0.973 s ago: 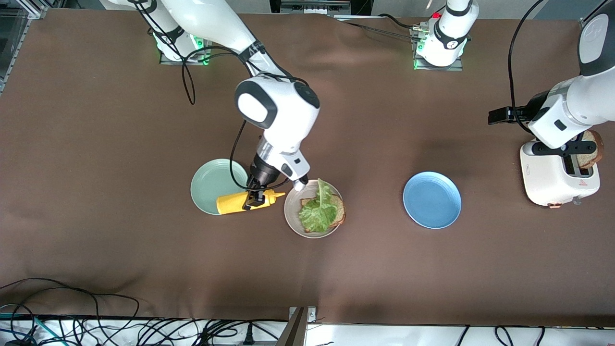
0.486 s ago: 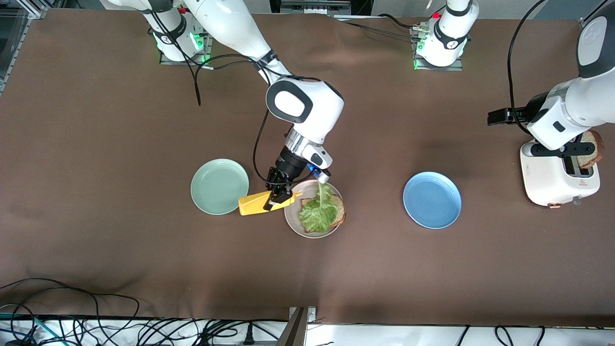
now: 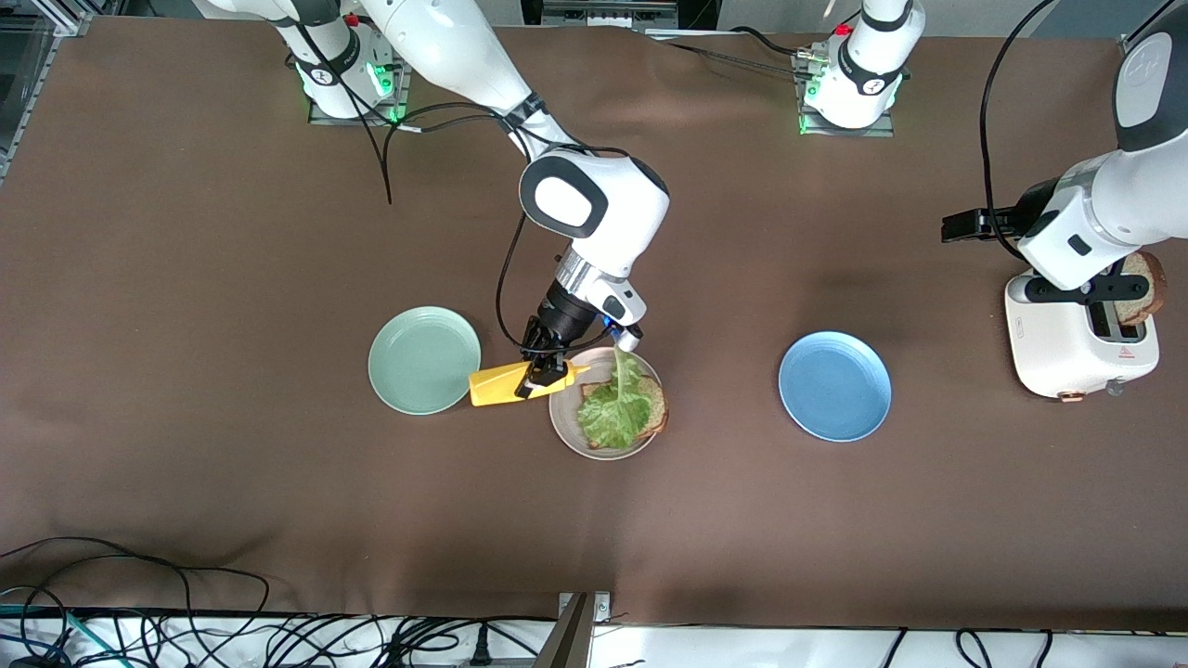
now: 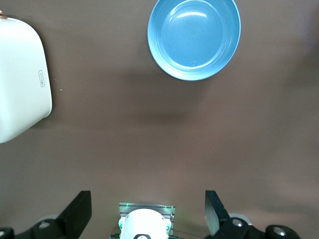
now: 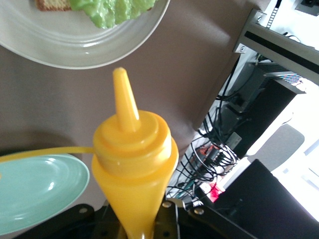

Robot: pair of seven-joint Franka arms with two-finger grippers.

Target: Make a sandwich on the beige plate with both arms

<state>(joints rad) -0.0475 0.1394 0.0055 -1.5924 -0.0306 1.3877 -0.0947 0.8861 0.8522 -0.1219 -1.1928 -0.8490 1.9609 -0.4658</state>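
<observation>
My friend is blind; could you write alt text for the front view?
The right pincer holds a yellow squeeze bottle beside the beige plate, where lettuce lies on bread. The left pincer hangs open over a white toaster.

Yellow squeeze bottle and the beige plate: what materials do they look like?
Yellow squeeze bottle with cone nozzle: looks like soft, semi-gloss plastic, given its smooth moulded rings and faint sheen. Round beige plate: glossy, with bright highlights along the rim; glazed ceramic or hard plastic, can't tell which.
</observation>
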